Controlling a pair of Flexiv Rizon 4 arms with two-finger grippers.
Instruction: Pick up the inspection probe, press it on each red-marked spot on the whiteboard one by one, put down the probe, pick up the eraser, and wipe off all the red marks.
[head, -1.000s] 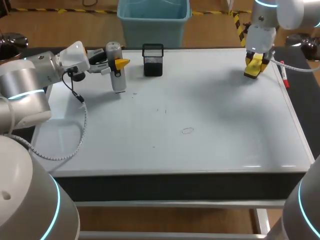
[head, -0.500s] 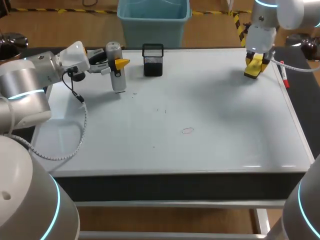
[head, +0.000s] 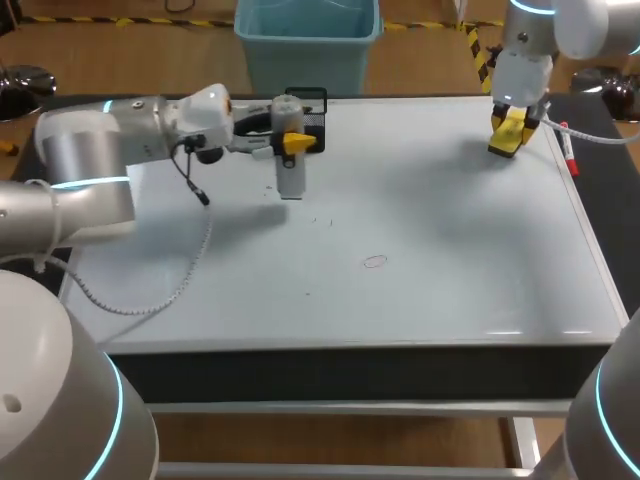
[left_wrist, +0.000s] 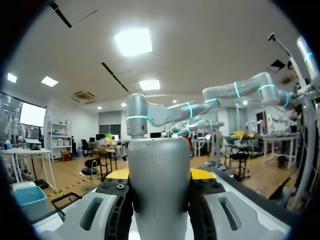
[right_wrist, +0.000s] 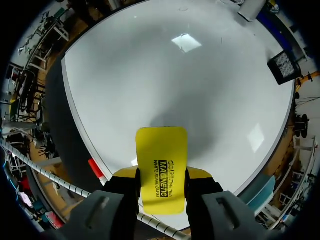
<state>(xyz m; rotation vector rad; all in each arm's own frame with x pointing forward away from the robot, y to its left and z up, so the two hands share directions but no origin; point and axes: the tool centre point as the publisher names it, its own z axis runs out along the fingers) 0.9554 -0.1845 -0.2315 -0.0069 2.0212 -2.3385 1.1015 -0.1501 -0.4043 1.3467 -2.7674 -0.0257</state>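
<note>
My left gripper (head: 297, 143) is shut on the grey cylindrical probe (head: 290, 160) and holds it upright over the far left-centre of the whiteboard (head: 450, 220), just in front of a black mesh holder (head: 306, 100). In the left wrist view the probe (left_wrist: 160, 195) fills the gap between the fingers of my left gripper (left_wrist: 160, 175). A faint red oval mark (head: 375, 262) lies mid-board, apart from the probe. Over the far right corner, my right gripper (head: 512, 128) is shut on the yellow eraser (head: 506, 135). The eraser (right_wrist: 161, 165) sticks out past the right gripper (right_wrist: 161, 175).
A red marker (head: 568, 152) lies along the board's right edge, close to the right gripper, and shows beside the eraser as the marker (right_wrist: 96, 170). Tiny dark specks (head: 330, 222) dot the board left of the oval. The mesh holder (right_wrist: 283, 66) stands at the far edge.
My left arm has swung to the right with the probe, from the board's far left to just in front of the mesh holder. The right arm and eraser have not moved.
</note>
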